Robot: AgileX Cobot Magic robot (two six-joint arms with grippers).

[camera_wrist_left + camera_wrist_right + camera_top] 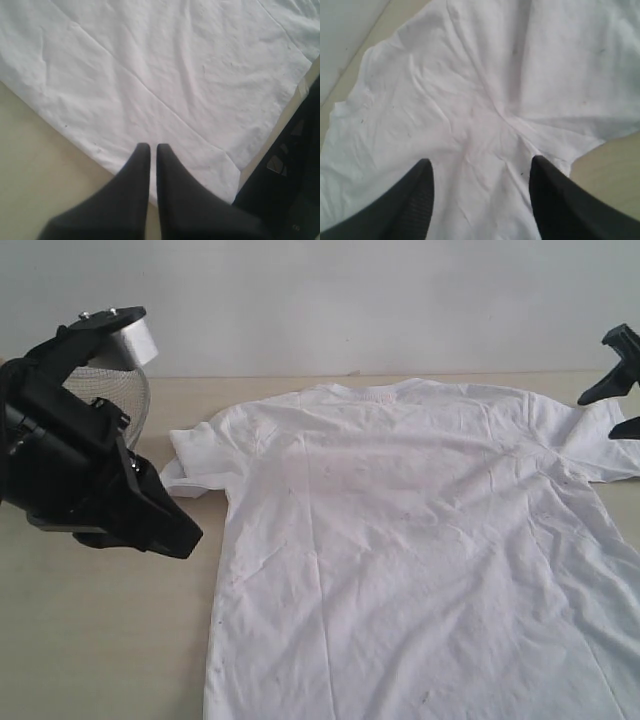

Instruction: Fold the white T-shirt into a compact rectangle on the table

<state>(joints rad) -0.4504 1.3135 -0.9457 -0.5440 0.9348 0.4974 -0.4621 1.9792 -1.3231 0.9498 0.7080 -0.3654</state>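
The white T-shirt [420,540] lies spread flat on the table [100,640], collar toward the far edge, plain side up with faint red showing through. My left gripper [185,535] hovers beside the shirt's left sleeve. In the left wrist view the left gripper [151,147] is shut, its tips close together with nothing between them, over a corner of the white T-shirt [165,65]. My right gripper [597,416] is at the right sleeve. The right wrist view shows the right gripper [481,161] half open, just above the wrinkled white T-shirt [470,100].
A silver wire-mesh bowl [125,390] stands behind the left arm at the back left. Bare table [30,165] borders the shirt on the left, and a strip of table [610,165] shows past the right sleeve. A pale wall closes the far side.
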